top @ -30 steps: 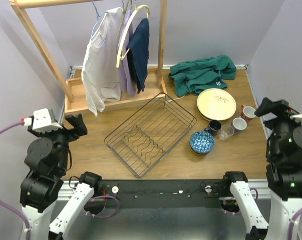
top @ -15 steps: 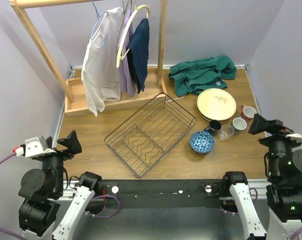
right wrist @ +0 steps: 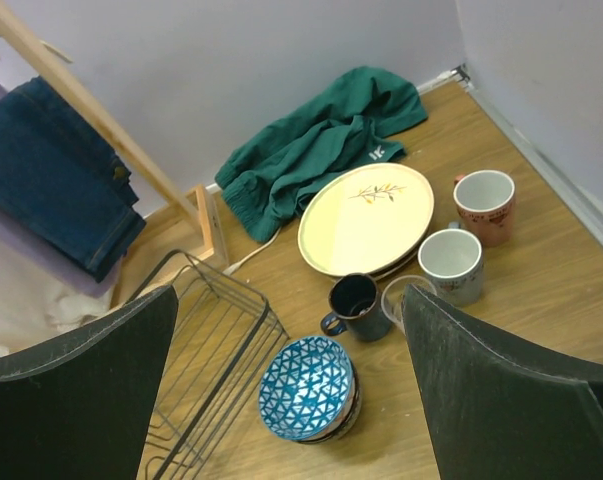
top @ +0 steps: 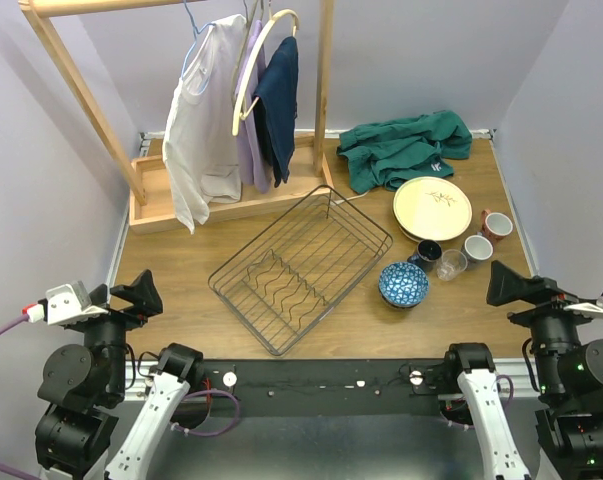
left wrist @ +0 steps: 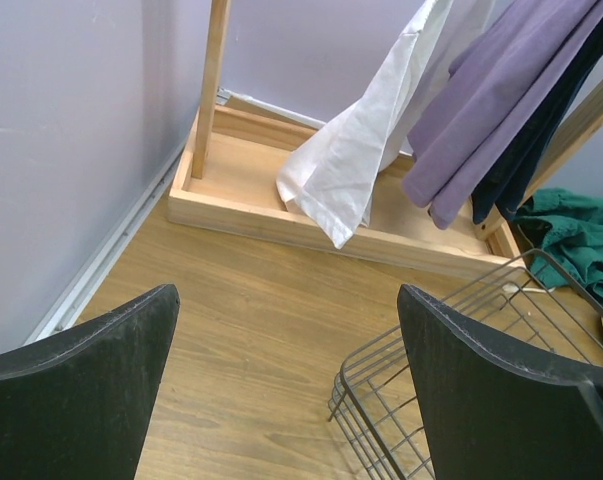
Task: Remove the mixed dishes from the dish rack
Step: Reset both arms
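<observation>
Judging by the dish rack (top: pixel 301 268), which sits at the centre of the top view with its wavy dividers bare, the unloading looks finished, and the step in hand is most likely a clean park of both arms. The dishes are grouped at right of centre: cream plates (top: pixel 432 208) stacked uppermost, the red cup (top: pixel 496 225) and grey cup (top: pixel 477 248) beside them, the dark cup (top: pixel 427 252) and clear glass (top: pixel 451 264) just below, and the blue-and-white bowl (top: pixel 403 283) nearest the rack, apparently nested on a darker bowl.

The right gripper (top: pixel 506 283) hangs at lower right, near the cups but apart from them. The left gripper (top: pixel 141 292) hangs at lower left, well apart from the rack. Both wrist views show the jaws spread wide with nothing between them.

To end well, any settling on the right should draw away from the cups, since the glass would tip easily. The left need only avoid the rack's flared rim.

A green cloth (top: pixel 406 148) and a wooden clothes rack (top: pixel 231 205) lie beyond, in the upper frame.
</observation>
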Available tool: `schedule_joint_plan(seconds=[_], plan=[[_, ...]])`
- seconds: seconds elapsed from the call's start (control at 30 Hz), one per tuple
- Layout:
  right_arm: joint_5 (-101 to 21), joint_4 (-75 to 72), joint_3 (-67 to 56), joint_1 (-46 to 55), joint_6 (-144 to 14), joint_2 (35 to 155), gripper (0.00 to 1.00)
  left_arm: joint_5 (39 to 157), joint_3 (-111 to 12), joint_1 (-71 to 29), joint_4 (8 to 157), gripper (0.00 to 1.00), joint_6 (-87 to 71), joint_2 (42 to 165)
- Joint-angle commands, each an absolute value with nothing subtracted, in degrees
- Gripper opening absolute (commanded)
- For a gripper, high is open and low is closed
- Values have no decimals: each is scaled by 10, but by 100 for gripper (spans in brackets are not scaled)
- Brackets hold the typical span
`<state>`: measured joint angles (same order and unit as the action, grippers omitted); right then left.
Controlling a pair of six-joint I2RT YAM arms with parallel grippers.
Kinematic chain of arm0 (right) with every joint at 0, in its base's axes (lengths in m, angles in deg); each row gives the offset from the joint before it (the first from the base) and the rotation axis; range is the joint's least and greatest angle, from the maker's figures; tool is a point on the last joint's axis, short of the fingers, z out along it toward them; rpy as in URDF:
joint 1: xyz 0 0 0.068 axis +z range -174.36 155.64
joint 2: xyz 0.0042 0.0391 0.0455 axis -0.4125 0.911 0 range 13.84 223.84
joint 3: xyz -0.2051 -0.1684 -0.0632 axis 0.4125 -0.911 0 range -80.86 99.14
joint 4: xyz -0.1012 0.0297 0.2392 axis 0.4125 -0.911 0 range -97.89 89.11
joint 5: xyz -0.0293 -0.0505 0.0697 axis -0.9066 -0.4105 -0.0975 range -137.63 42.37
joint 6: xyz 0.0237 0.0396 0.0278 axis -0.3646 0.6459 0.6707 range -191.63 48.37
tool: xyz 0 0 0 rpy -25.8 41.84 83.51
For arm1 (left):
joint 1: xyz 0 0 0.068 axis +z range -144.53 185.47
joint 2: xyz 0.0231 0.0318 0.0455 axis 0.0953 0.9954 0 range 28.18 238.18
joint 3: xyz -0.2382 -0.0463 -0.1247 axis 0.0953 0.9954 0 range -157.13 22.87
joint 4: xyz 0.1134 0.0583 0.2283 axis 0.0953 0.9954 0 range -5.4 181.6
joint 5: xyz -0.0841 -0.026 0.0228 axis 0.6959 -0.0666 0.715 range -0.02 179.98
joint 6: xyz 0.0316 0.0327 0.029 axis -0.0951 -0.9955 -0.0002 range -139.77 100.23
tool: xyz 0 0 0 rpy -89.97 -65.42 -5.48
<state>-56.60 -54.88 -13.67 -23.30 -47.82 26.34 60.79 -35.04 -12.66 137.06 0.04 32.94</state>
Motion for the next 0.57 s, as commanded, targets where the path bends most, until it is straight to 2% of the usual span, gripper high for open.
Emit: schedule_joint_plan(seconds=[0.0, 0.53], plan=[[-532, -585, -145, -229, -461, 253, 100, 605, -349, -129, 1374, 99, 4, 327], [-542, -589, -159, -229, -461, 254, 100, 610, -343, -129, 1365, 99, -1, 335]])
